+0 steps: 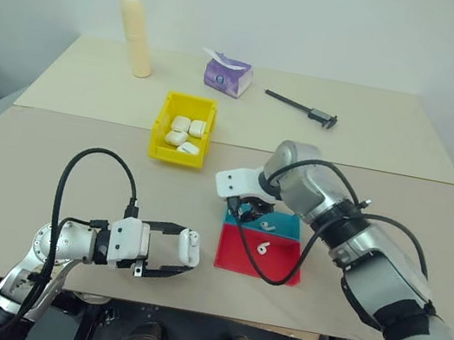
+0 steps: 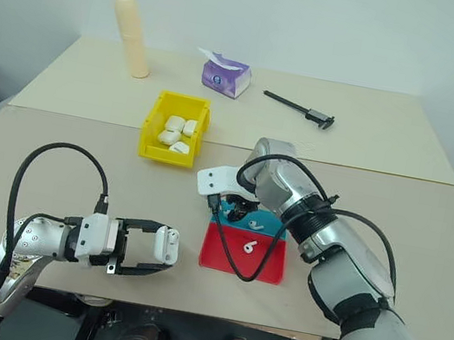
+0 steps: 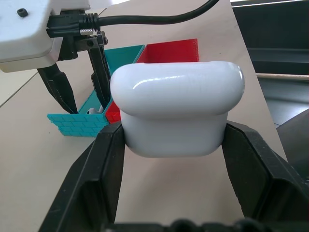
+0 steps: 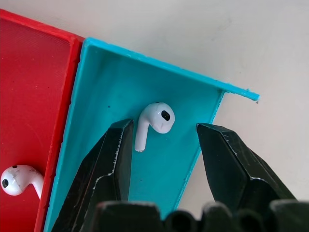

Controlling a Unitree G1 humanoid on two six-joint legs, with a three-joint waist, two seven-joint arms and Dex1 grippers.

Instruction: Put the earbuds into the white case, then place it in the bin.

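Note:
My left gripper (image 1: 185, 255) is shut on the white case (image 3: 176, 108) and holds it just above the table's near edge, pointing toward the tray. The flat tray (image 1: 281, 269) has a teal part and a red part. My right gripper (image 4: 166, 133) points steeply down over the teal part and is open. One of the earbuds (image 4: 155, 120) lies on the teal floor between its fingertips, untouched. The other earbud (image 1: 263, 248) lies on the red part. The yellow bin (image 1: 161, 126) stands farther back to the left and holds several white cases.
At the back of the table stand a cream cylinder (image 1: 136, 35), a purple tissue pack (image 1: 228, 74) and a black caliper (image 1: 301, 107). A seam runs across the table under the bin. A black cable loops from my right wrist over the tray.

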